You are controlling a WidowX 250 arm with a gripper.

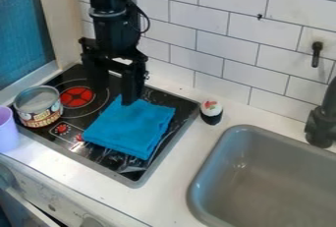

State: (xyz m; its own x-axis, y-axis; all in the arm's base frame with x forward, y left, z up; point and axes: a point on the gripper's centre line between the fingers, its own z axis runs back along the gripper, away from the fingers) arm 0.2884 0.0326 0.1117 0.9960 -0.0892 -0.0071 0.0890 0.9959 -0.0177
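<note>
The black gripper (114, 94) hangs over the back part of the stove (136, 176), its two fingers apart with nothing seen between them. A folded blue cloth (131, 128) lies on the stove's right half, and its back corner is right by the gripper's right finger. I cannot tell whether they touch. To the left, an open tin can (38, 107) with a printed label stands at the stove's left corner, beside the red burner mark (77, 97).
A light purple cup (7, 130) stands at the left edge. Right of the stove, a small white and black toy with a red-green top (211, 111) sits on the counter (172, 191). The grey sink (197, 182) and black faucet (322, 123) are at the right; a tiled wall (230, 49) rises behind.
</note>
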